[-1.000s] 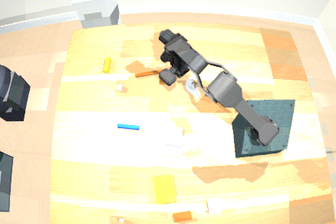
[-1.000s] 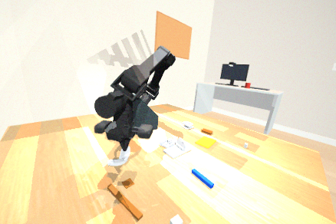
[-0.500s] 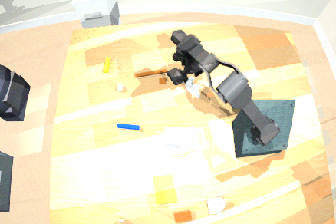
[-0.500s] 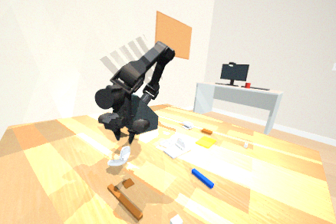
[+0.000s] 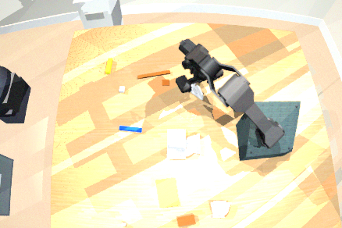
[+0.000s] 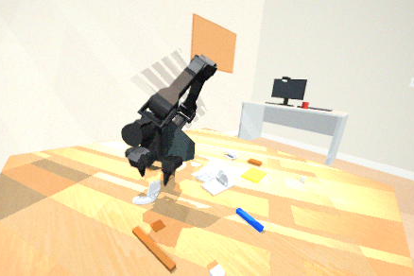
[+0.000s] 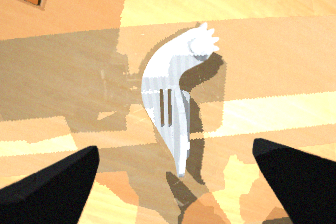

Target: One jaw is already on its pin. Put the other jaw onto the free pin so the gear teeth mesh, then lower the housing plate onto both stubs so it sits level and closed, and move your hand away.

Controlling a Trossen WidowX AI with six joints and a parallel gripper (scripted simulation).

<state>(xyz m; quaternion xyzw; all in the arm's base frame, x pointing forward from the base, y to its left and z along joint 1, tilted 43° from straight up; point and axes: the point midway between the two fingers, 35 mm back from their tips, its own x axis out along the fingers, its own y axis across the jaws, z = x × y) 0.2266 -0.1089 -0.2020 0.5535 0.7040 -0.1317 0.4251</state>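
Pale walls (image 6: 100, 43) stand around the room, with an orange board (image 6: 214, 44) on one and a desk (image 6: 299, 122) with a dark screen (image 6: 289, 89) near another. Sun and shade make patches on the wooden worktop (image 5: 106, 211) (image 6: 318, 232) (image 7: 290, 65).

The black gripper (image 5: 190, 80) (image 6: 154, 179) (image 7: 177, 149) is wide apart, with nothing in it. It points down above the loose white jaw (image 5: 197, 91) (image 6: 153, 189) (image 7: 162, 85). That jaw lies on the worktop, bent like a hook, with teeth at one end and two thin slots. In the wrist view, it sits between the two fingertips.

Well apart from it is the white base (image 5: 176, 148) (image 6: 217, 186), with more white parts on and beside it. A blue stick (image 5: 130, 129) (image 6: 250, 219), a long orange stick (image 5: 154, 74) (image 6: 153, 248) and a flat yellow piece (image 5: 167, 192) (image 6: 254, 175) lie around.
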